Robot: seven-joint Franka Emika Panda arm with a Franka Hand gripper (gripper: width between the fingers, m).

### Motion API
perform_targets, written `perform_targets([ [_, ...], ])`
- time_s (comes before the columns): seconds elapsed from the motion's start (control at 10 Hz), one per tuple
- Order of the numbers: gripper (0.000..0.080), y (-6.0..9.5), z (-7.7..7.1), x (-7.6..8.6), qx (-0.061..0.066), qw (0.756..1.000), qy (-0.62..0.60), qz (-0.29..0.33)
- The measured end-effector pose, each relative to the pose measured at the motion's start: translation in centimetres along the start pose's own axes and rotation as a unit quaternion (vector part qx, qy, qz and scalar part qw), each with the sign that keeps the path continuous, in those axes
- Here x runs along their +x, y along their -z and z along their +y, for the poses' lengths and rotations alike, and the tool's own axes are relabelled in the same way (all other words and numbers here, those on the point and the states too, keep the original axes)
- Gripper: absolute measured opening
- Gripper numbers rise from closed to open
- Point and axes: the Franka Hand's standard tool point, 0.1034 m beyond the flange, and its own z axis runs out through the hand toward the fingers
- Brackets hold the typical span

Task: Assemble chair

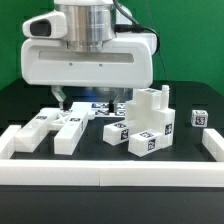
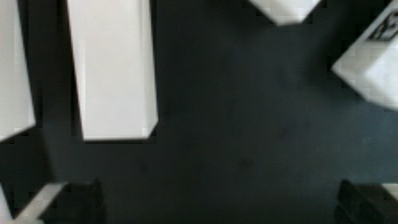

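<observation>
The chair lies as loose white tagged parts on the black table. A long white bar (image 2: 112, 70) sits under the wrist camera, with another white part (image 2: 15, 70) beside it and a tagged piece (image 2: 370, 65) off to the other side. In the exterior view, flat bars (image 1: 62, 130) lie at the left, a blocky stacked piece (image 1: 150, 125) stands at the right, and a small cube (image 1: 200, 118) sits further right. My gripper (image 2: 217, 205) hangs open above bare table and holds nothing; its dark fingers (image 2: 63, 205) stand wide apart. The white hand housing (image 1: 88, 60) hovers over the parts at the back.
A low white border rail (image 1: 110, 172) runs along the front and turns up both sides (image 1: 10, 145). A flat sheet of printed tags lies under the hand at the back. A green wall stands behind the table.
</observation>
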Motion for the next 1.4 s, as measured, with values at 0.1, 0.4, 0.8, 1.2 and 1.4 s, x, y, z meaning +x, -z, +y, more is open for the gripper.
perform_targets([
  [0.1,0.0649,-0.1,0.0,0.0,0.0,1.0,0.0,0.0],
  [0.4,0.0649,-1.1,2.3,-0.2,-0.009,0.999,0.042,0.017],
  [0.8,0.0649,-1.7,2.9,0.0,-0.017,0.998,0.04,0.038],
  [1.2,0.0649,-2.5,3.8,-0.7,-0.025,0.997,0.052,0.058],
  [1.4,0.0649,-3.1,4.1,-1.6,-0.02,0.997,0.064,0.04],
])
